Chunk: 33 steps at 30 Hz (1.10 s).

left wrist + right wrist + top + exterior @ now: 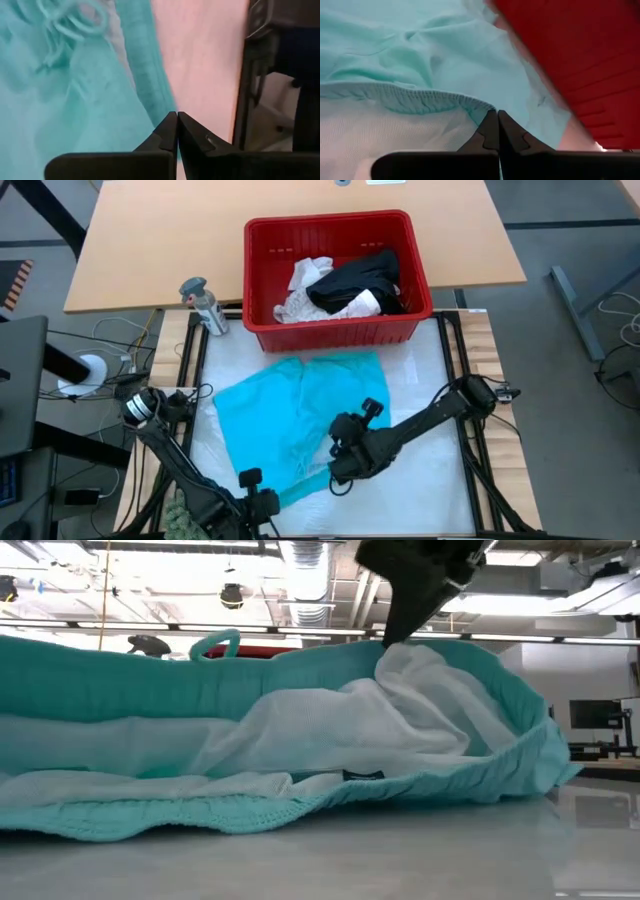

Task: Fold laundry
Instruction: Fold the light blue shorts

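Teal shorts (290,425) are spread on the white mat (430,395) in front of the red basket (415,255), with their long axis running from the basket side down toward the robot and slightly toward the left arm. The waistband end lies nearest the robot, and it is here that both grippers are placed. The right gripper (338,470) is seen closed on the waistband, where the ribbed teal edge (420,100) and the white mesh lining (330,730) meet; in the low view the lining is drawn up to a peak at its fingers, so the cloth is judged to be pinched. The left gripper (262,502) is closed at the near left corner of the shorts, its tips touching the teal hem (155,90), though whether cloth is actually caught between them cannot be told. Any fold is judged to run away from the robot, along that long axis, with the right arm holding the better purchase.

Inside the basket, a black garment (360,280) and white garments (305,290) are left unfolded. A spray bottle (203,305) is stood beside the basket.
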{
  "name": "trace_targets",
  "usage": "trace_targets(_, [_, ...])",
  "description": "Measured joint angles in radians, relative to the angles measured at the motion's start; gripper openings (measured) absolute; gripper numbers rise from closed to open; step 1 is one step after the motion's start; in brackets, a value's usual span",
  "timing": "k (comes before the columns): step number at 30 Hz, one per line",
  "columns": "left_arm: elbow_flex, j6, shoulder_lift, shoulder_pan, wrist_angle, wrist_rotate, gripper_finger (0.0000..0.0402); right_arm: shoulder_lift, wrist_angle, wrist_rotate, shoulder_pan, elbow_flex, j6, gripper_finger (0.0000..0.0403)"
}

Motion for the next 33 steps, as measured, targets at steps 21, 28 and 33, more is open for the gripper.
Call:
trace_targets(21, [0.108, -0.414, -0.003, -0.004, -0.218, -0.095, 0.0019, 0.0, -0.076, 0.09, -0.126, 0.0, 0.042, 0.0016])
trace_targets(28, [0.109, -0.232, 0.043, -0.009, 0.082, -0.164, 0.0105, 0.0, -0.086, 0.091, -0.125, 0.0, 0.039, 0.0016])
trace_targets(33, [0.109, -0.317, 0.099, -0.003, 0.069, -0.163, 0.0154, 0.0, -0.096, 0.091, -0.125, 0.0, 0.039, 0.0016])
